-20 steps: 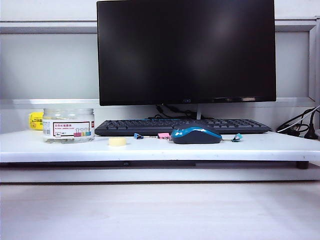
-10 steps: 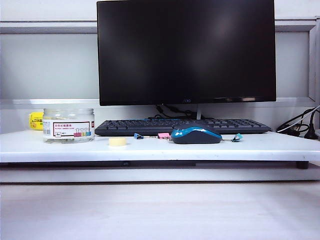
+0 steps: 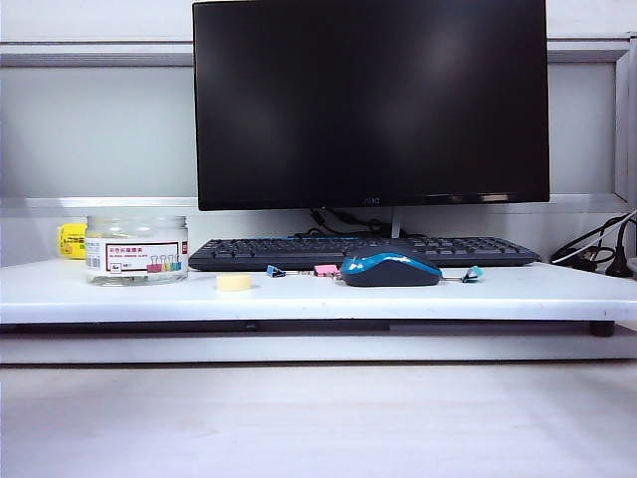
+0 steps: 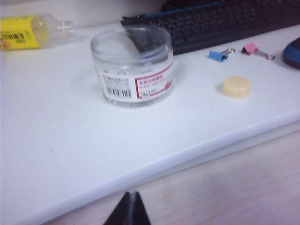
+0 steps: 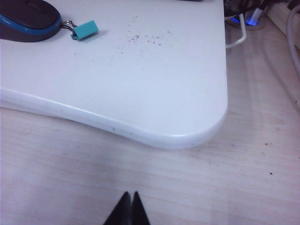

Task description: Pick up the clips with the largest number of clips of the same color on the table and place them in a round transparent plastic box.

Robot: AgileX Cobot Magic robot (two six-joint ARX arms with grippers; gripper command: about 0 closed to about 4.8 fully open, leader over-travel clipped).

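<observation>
The round transparent plastic box (image 3: 136, 249) stands open at the left of the white desk board (image 3: 299, 299). It (image 4: 133, 65) carries a white label with a red stripe. The clips of the task lie on the board. My left gripper (image 4: 133, 193) is shut and empty over the wooden table, short of the board's front edge and well in front of the box. My right gripper (image 5: 130, 193) is shut and empty above bare wood by the board's rounded right corner. Neither gripper shows in the exterior view.
A small blue paper clamp (image 4: 216, 56) and a pink one (image 4: 250, 48) lie before the keyboard (image 3: 363, 252). A teal one (image 5: 85, 30) lies beside the blue mouse (image 3: 390, 269). Also here are a pale tape roll (image 4: 236, 86), a yellow-labelled bottle (image 4: 23, 35), a monitor (image 3: 370, 100) and cables (image 5: 248, 18).
</observation>
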